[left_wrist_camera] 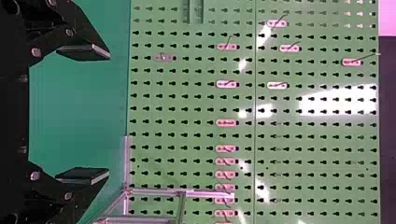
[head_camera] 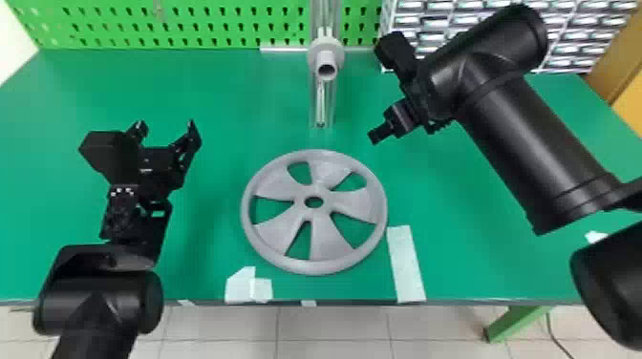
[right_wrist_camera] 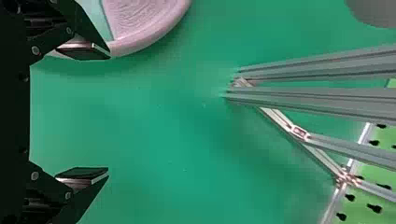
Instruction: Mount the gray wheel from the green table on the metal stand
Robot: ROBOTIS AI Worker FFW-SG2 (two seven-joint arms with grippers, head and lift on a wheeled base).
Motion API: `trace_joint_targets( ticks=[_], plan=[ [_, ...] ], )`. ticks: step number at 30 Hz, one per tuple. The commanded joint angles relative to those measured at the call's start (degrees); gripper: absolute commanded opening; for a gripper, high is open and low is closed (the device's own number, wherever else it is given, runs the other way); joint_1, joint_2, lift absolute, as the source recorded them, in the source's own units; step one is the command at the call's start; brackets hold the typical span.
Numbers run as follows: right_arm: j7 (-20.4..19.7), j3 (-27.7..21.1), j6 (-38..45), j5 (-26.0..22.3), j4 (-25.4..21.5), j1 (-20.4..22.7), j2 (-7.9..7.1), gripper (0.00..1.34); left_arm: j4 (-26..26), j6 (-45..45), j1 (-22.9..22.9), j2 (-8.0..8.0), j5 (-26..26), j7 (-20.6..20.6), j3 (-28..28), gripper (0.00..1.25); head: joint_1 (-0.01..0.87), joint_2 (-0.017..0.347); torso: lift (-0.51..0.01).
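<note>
My black two-fingered right hand (right_wrist_camera: 109,113) is empty and spread wide, nearer the flat, round gray wheel with five broad spokes (head_camera: 313,214) than my left hand (left_wrist_camera: 109,113), also wide and empty. Taking 12 o'clock as straight away from me, the wheel lies on the green worktop (head_camera: 215,224) between 7 and 8 o'clock from my right hand, near 4 from my left. I'd judge the right should go to the rim first. The upright metal stand (right_wrist_camera: 322,100) with its gray tube (head_camera: 326,56) is at 12 from the wheel
</note>
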Motion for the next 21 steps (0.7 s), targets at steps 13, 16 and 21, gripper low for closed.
trace_joint_targets(
  ticks=[13,16,21],
  plan=[
    [1.93,3.62,1.69,-0.22,0.71,-0.69,-0.25,0.99,-0.10,0.52,-0.10,0.26,-0.02,0.00,-0.36,0.87,0.867,0.052,-0.100],
    [2.46,4.15,1.69,-0.40,1.68,-1.48,-0.08,0.99,-0.10,0.61,-0.10,0.35,-0.11,0.00,-0.45,0.87,0.867,0.052,-0.100],
    [3.78,5.38,1.69,-0.14,3.79,-2.80,0.45,1.00,-0.28,0.78,-0.10,0.53,-0.20,0.00,-0.63,0.87,0.867,0.052,-0.100]
  ],
)
